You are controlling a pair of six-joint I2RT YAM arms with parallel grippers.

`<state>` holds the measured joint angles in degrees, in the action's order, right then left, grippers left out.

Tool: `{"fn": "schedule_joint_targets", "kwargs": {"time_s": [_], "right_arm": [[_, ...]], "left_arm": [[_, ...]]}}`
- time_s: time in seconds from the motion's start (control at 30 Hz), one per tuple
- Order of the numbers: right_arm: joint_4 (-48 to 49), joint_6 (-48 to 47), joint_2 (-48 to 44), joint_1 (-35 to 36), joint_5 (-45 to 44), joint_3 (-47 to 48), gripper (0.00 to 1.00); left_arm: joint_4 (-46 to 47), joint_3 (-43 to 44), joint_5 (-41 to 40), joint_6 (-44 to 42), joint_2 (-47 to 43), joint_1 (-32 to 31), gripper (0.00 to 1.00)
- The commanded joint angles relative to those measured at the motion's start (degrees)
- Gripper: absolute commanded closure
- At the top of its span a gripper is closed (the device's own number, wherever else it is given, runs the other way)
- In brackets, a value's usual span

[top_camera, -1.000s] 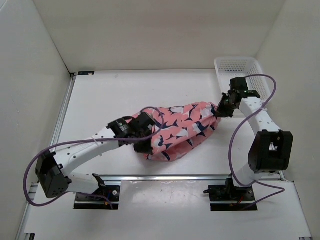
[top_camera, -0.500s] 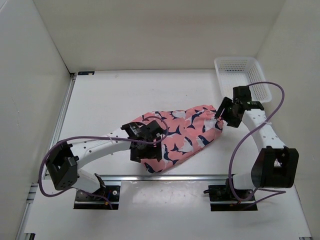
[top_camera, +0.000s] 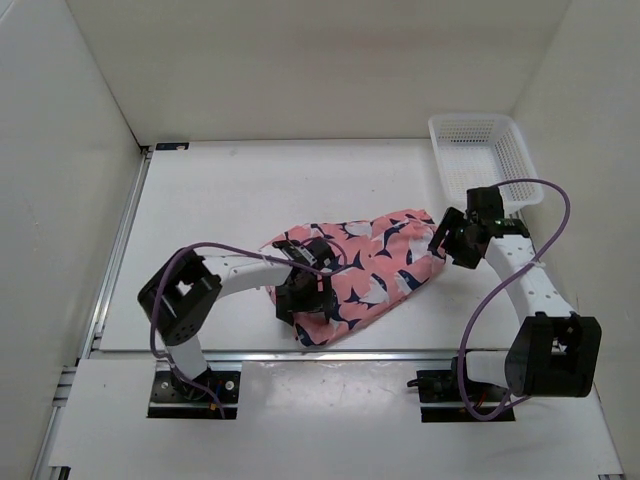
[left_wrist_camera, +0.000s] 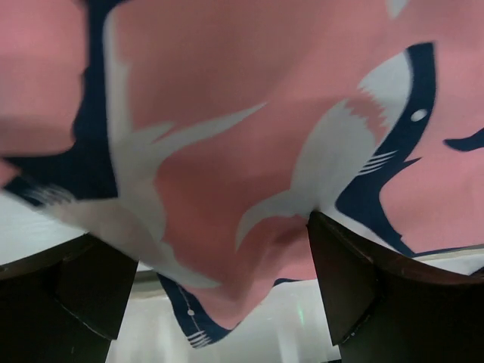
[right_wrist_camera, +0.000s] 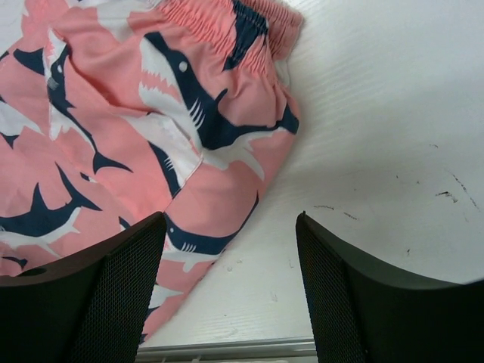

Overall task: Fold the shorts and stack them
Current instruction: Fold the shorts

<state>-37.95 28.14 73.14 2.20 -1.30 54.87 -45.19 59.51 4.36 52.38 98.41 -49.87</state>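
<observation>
The shorts (top_camera: 375,265), salmon-pink with navy-and-white sharks, lie folded in a slanting band across the middle of the table. My left gripper (top_camera: 300,295) hovers over their near left end, open. In the left wrist view its fingers (left_wrist_camera: 355,287) stand wide apart, and a fold of the shorts (left_wrist_camera: 249,113) fills the space above and between them. My right gripper (top_camera: 447,240) sits at the waistband end, open. In the right wrist view the right gripper (right_wrist_camera: 231,223) has bare table between its pads, with the shorts (right_wrist_camera: 151,113) beside the left pad.
A white mesh basket (top_camera: 485,160) stands at the far right corner, behind the right arm. A metal rail (top_camera: 330,352) runs along the near edge of the table. White walls close in the left, back and right sides.
Both grippers have opened and let go of the shorts, which have settled lower and flatter on the table. The left arm has folded in; the right gripper has drawn slightly back.
</observation>
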Motion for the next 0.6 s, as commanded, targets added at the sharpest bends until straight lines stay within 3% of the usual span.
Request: {"fn": "schedule_joint_targets", "kwargs": {"time_s": [0.0, 0.13, 0.17, 0.27, 0.33, 0.4, 0.57], "right_arm": [[0.60, -0.19, -2.91, -0.35, 0.51, 0.67, 0.26], [0.60, -0.80, -2.92, -0.35, 0.51, 0.68, 0.26], [0.08, -0.81, -2.92, -0.35, 0.51, 1.28, 0.26], [0.07, -1.42, -2.92, -0.35, 1.12, 1.29, 0.25], [0.07, -1.94, -2.39, -0.35, 3.05, 1.29, 0.23], [0.07, -2.65, -1.87, -0.35, 4.63, 1.82, 0.16], [0.07, -6.50, -0.20, 0.18, 10.43, 1.82, 0.15]], "left_arm": [[3.09, 4.30, 1.80, -1.14, 1.77, -0.85, 0.00], [3.09, 6.06, 0.04, -1.14, 4.68, 0.20, 0.20], [3.09, 6.06, -0.66, -1.66, 5.47, 0.90, 0.42], [3.09, 3.53, -1.20, -2.89, 4.34, 4.67, 0.90], [1.96, 1.41, -3.21, -4.30, 1.80, 7.66, 0.90], [-1.02, 0.09, -9.33, -6.40, -3.36, 12.39, 0.90], [-10.17, 1.31, -18.15, -13.08, -12.62, 20.85, 0.90]]}}
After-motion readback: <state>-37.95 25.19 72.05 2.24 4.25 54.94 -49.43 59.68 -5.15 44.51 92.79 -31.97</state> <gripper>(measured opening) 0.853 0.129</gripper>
